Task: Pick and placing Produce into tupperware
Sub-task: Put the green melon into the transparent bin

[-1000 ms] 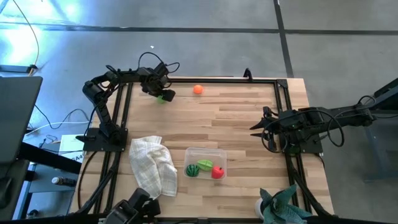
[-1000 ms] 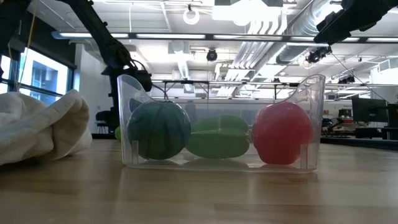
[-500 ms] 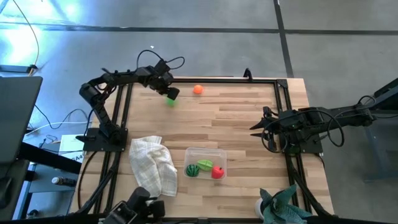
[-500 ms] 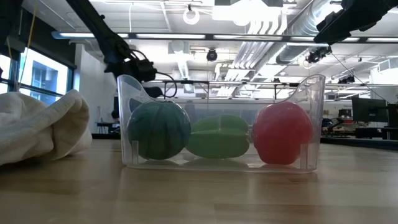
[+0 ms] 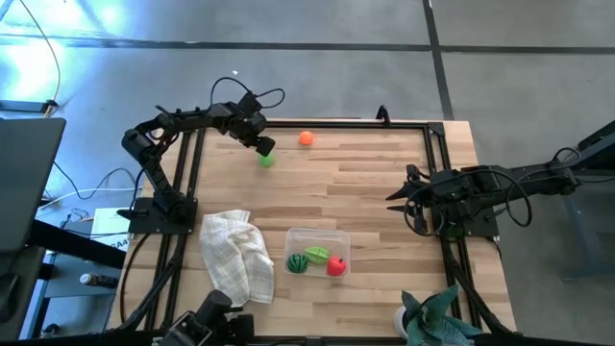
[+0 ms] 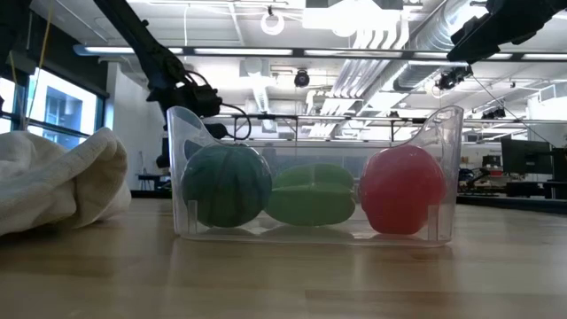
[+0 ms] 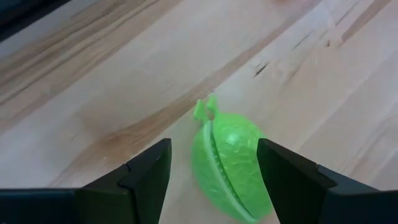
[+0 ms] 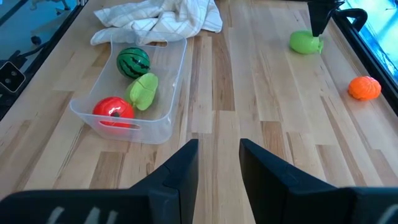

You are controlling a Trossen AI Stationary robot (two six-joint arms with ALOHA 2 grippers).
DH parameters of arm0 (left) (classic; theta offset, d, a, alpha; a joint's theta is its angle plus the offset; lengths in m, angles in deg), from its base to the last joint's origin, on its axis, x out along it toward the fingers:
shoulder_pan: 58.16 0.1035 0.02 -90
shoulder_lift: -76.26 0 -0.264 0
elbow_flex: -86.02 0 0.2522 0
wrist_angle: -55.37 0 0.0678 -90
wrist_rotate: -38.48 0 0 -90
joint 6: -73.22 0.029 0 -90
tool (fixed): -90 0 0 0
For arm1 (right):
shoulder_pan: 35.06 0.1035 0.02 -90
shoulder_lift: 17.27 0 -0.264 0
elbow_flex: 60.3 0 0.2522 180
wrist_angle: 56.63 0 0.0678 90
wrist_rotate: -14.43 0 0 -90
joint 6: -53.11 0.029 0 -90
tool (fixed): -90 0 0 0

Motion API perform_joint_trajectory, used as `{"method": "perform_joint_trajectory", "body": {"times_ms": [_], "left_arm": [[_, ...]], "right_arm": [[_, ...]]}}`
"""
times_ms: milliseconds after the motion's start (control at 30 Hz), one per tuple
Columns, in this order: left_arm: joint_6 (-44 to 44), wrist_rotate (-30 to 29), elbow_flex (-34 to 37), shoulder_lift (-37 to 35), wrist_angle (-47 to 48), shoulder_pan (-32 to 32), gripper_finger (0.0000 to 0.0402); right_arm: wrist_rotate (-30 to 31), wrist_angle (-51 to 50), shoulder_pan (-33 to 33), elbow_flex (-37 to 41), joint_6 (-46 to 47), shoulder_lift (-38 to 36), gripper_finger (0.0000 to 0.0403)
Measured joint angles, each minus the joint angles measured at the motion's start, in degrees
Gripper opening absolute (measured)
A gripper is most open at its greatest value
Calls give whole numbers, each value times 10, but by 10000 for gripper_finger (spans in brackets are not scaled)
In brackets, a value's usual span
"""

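Observation:
A light-green leafy produce piece (image 7: 230, 165) lies on the wood near the table's far left. My left gripper (image 5: 261, 144) points steeply down at it, open, one finger on either side (image 7: 214, 155). An orange produce piece (image 5: 306, 137) rests on the table near the far edge. The clear tupperware (image 5: 317, 232) stands near the front and holds a round green melon (image 5: 298, 260), a light-green piece (image 5: 317, 254) and a red one (image 5: 336, 265). My right gripper (image 5: 392, 195) waits mostly closed above the table's right side. My left gripper comes at the leafy piece from above, slanting. One finger (image 7: 283, 177) stands right at the piece's side (image 7: 258, 186), and bare wood shows between the piece and the other finger. I cannot tell whether it touches. The piece lies on the table.
A crumpled white checked cloth (image 5: 235, 255) lies left of the tupperware. A teal spiky plant (image 5: 434, 322) stands at the near right corner. A black frame (image 5: 336, 124) runs along the table's edges. Bare wood (image 5: 365, 183) lies between the far produce and the tupperware.
My left gripper has shifted a little toward the table's right, risen slightly and rolled at the wrist. The leafy piece has moved with it, a short way right and nearer along the table. The gap between the fingers looks unchanged.

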Motion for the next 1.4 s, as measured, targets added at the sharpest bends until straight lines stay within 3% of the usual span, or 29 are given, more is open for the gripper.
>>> {"method": "perform_joint_trajectory", "body": {"times_ms": [400, 533, 867, 1167, 1400], "left_arm": [[22, 1, -21, -1, 23, -8, 164], [26, -4, -50, -1, 56, -7, 161], [47, -106, -99, -1, 153, -47, 229], [23, -136, -105, -1, 167, -92, 295], [9, -172, -105, -1, 167, -121, 312]], "right_arm": [[0, 0, 0, 0, 0, 0, 106], [0, 0, 0, 0, 0, 0, 106], [0, 0, 0, 0, 0, 0, 106], [0, 0, 0, 0, 0, 0, 106], [0, 0, 0, 0, 0, 0, 106]]}}
